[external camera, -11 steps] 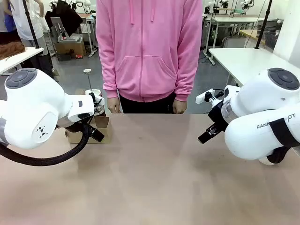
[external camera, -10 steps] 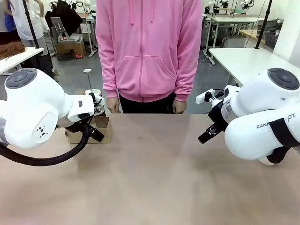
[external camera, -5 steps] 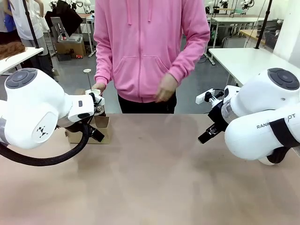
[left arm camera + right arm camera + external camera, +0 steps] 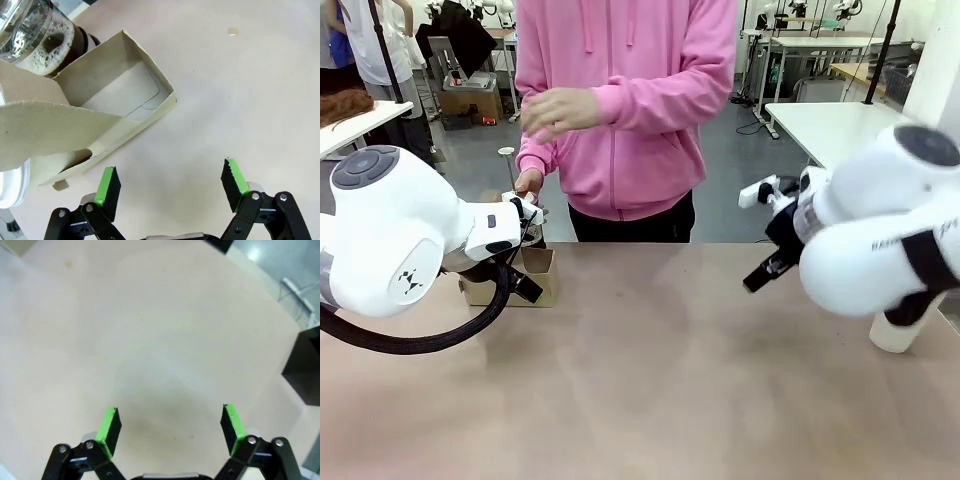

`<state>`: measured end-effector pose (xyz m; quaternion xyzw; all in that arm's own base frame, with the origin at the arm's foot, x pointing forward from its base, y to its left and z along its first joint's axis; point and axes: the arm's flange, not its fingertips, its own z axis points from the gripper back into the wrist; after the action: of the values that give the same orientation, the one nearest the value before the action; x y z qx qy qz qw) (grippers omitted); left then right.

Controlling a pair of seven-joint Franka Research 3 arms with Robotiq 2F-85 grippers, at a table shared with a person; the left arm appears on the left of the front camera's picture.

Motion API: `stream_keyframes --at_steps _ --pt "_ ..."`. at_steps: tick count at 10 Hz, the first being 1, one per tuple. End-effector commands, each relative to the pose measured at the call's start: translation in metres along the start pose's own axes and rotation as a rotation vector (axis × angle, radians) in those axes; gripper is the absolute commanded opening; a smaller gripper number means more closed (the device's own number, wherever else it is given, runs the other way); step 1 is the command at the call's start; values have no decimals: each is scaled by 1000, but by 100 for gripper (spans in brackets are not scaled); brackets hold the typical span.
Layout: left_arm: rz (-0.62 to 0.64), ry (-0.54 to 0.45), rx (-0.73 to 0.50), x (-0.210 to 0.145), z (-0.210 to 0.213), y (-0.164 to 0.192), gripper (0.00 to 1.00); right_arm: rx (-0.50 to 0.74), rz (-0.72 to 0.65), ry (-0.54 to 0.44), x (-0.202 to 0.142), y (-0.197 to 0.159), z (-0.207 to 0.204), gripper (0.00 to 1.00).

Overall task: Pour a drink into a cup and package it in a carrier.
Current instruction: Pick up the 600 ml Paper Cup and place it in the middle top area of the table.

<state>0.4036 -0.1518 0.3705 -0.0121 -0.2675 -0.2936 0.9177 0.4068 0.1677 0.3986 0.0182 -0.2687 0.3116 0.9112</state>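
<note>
My left gripper (image 4: 170,182) is hanging with its fingers spread as wide as they go and holding nothing. It is just beside the open end of the carrier (image 4: 107,102), which is sitting on the table at my left. The press jug (image 4: 30,27) with the drink (image 4: 56,44) is standing right behind the carrier. My right gripper (image 4: 170,422) is gaping just as wide, empty, over bare table (image 4: 150,330). The person, whose hands were hanging at the far edge a moment ago, is now leaning toward my left. One hand (image 4: 528,183) is reaching the jug's top and the other hand (image 4: 555,110) is raised. My right arm is lifting too, uncovering what I am taking for the cup (image 4: 896,332) near the table's right edge. I am judging that the pour is only beginning: cup and jug are standing well apart, and the carrier compartment I am seeing is empty.
</note>
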Motion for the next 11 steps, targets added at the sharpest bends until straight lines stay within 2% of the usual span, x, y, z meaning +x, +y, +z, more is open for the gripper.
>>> stream_keyframes --at_steps 1,3,5,6,8,9,10,11 --pt "0 0 0 0 0 0 100 98 -4 24 37 -39 59 100" --pt "0 0 0 0 0 0 100 181 -9 12 47 -89 113 100" --pt "0 0 0 0 0 0 100 358 54 -43 32 -166 159 100" --pt "0 0 0 0 0 0 100 405 80 -72 17 -204 167 100" --pt "0 0 0 0 0 0 100 520 254 -179 -30 -265 165 100" --pt "0 0 0 0 0 0 100 574 317 -277 -51 -280 158 100" --pt "0 0 0 0 0 0 100 560 361 -321 -71 -287 146 100" --pt "0 0 0 0 0 0 100 577 350 -371 -91 -296 129 100"
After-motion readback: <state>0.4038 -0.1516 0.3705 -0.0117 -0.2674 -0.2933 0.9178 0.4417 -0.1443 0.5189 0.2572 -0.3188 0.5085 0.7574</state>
